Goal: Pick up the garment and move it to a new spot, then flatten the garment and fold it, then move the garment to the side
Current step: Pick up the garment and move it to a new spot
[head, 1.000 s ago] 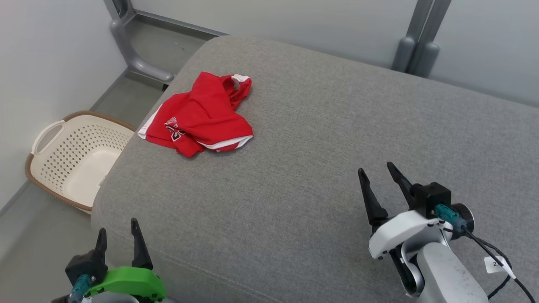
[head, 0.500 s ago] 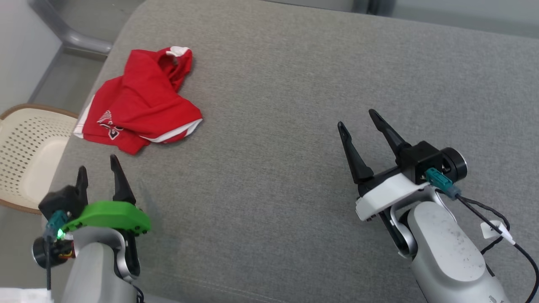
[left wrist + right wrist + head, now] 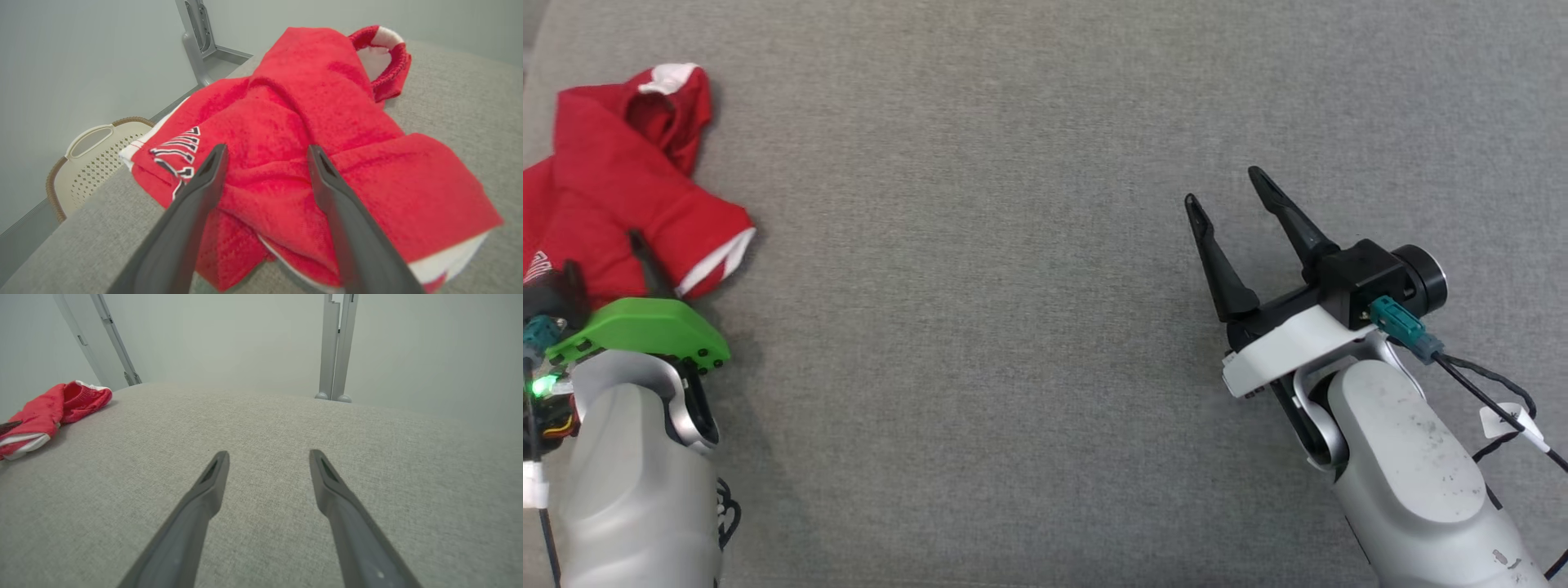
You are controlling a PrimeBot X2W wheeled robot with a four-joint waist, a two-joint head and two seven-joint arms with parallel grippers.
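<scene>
The fingers (image 3: 196,196) of the left gripper (image 3: 266,149) are seen spread wide, with nothing clamped between them, and they are pointed straight at the garment (image 3: 286,102). In the left wrist view both tips are laid across the near folds of the red cloth; whether the cloth is actually touched cannot be told. The garment is found crumpled in a heap at the far left of the grey cushion (image 3: 1013,245), close to its left edge. White trim is shown along a hem and at a ribbed opening on the far side, and dark-and-white lettering is turned towards the left. In the head view a green cover (image 3: 637,327) is seen just behind the left fingers.

Over on the right, the fingers (image 3: 347,506) of the right gripper (image 3: 1223,185) are likewise held wide apart and empty, above bare grey fabric and well apart from the garment. Behind them a white cover (image 3: 1282,347) and a teal plug (image 3: 1396,318) are seen, and a black cable (image 3: 1478,384) is trailed off to the right.

Beyond the cushion's left edge, a cream perforated laundry basket (image 3: 94,151) with a brown rim is seen on the floor beside a pale wall (image 3: 81,61). A grey metal post (image 3: 196,36) is seen at the far left, and a pair of grey uprights (image 3: 337,347) against the far wall.
</scene>
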